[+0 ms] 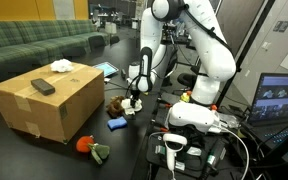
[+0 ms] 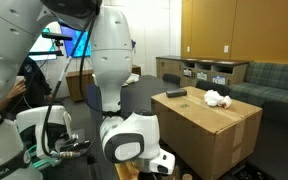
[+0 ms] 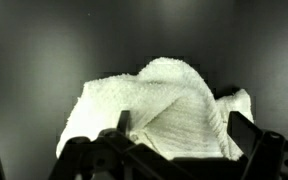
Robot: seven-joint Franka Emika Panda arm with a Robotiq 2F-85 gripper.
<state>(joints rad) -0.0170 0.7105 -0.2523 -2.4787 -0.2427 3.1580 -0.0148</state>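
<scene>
Nearest, an orange and green soft toy point(image 1: 86, 146) is seen on the dark table point(image 1: 24, 150). Beyond it, the tool point(image 1: 134, 100) is held low, just right of a large brown cardboard box point(image 1: 44, 105). In the wrist view a crumpled white terry towel point(image 3: 174, 90) is bunched between its wide-open fingers; it is not clamped. Farthest stands a green sofa point(image 1: 34, 40).

Dim room, bright monitor glow, wrist view soft, vignetted, shadowed edges
</scene>
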